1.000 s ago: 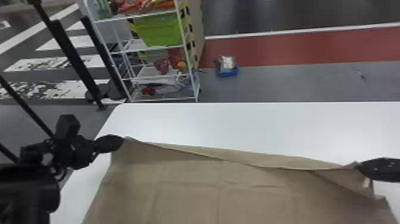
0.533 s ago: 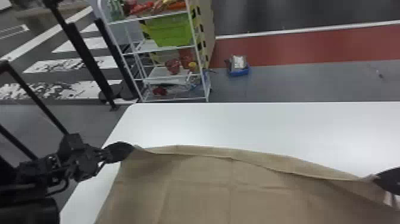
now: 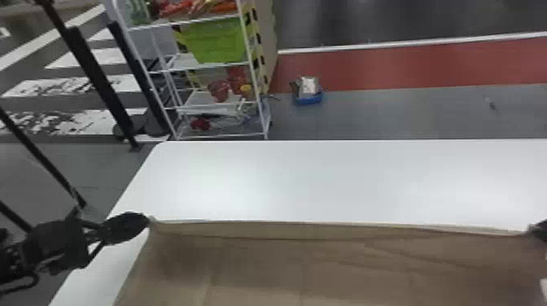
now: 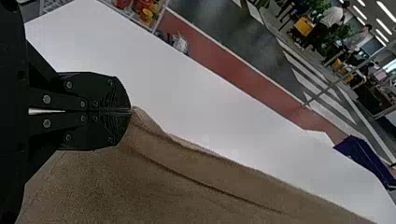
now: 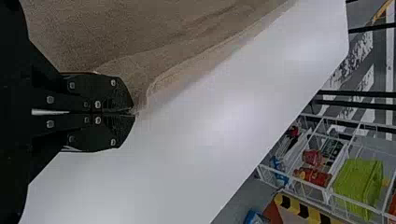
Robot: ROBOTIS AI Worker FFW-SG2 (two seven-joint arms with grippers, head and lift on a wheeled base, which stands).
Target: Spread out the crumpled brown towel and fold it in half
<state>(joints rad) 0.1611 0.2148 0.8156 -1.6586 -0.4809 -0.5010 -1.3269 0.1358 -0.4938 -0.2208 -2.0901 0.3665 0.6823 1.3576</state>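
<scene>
Brown towel (image 3: 260, 264) spans the table (image 3: 325, 179), left gripper (image 3: 148, 221) pinching its far edge at left, right gripper (image 3: 533, 231) at right.

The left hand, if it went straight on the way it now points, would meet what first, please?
A corner of the towel sits right at the tips of the left hand; past it, the white table looks likely to come next, though the height above it is unclear.

White wire rack (image 3: 266, 122) | lime-green bin (image 3: 215, 40) on it | grey floor (image 3: 390, 114), red band (image 3: 390, 69)
</scene>
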